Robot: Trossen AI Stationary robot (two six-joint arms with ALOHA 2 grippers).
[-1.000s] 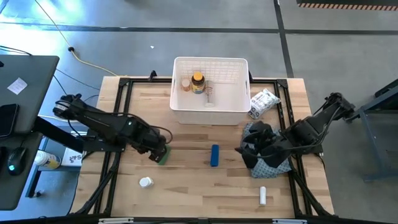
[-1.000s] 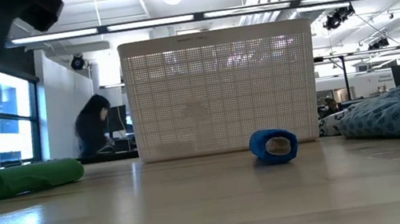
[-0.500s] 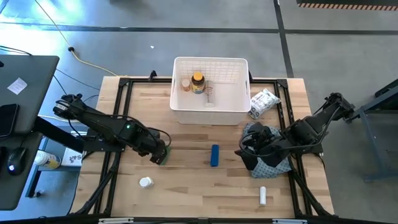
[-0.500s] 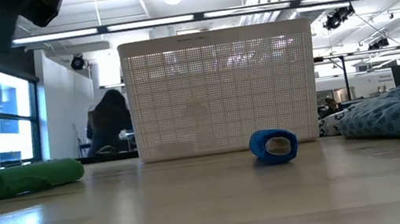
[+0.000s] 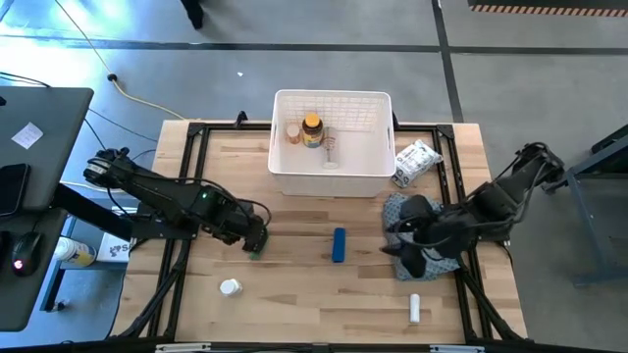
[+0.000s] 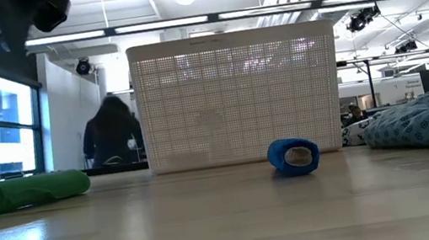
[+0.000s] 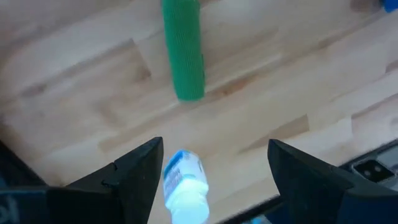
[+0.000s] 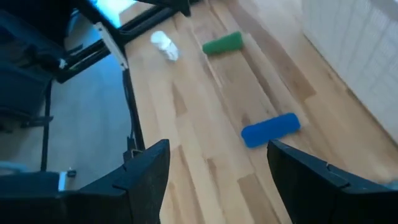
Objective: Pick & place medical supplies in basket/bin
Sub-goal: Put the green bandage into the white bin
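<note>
Left claw (image 5: 257,239) spread wide, holding nothing, poised above the green oblong piece (image 5: 254,251) on the bench (image 5: 294,294). Right claw (image 5: 402,245) also wide open and empty, above the patterned cloth (image 5: 437,263). Blue oblong piece (image 5: 339,245) lies between the two. Bin (image 5: 333,179) contains an amber bottle (image 5: 312,129) and a white bottle (image 5: 292,131). Crinkly packet (image 5: 416,161) just beside the bin; a second white bottle (image 5: 230,287) and a white tube (image 5: 414,308) near the bench's front.

A patterned cloth (image 5: 429,257) lies right (a person (image 6: 113,133) stands beyond the table (image 5: 294,294)).
</note>
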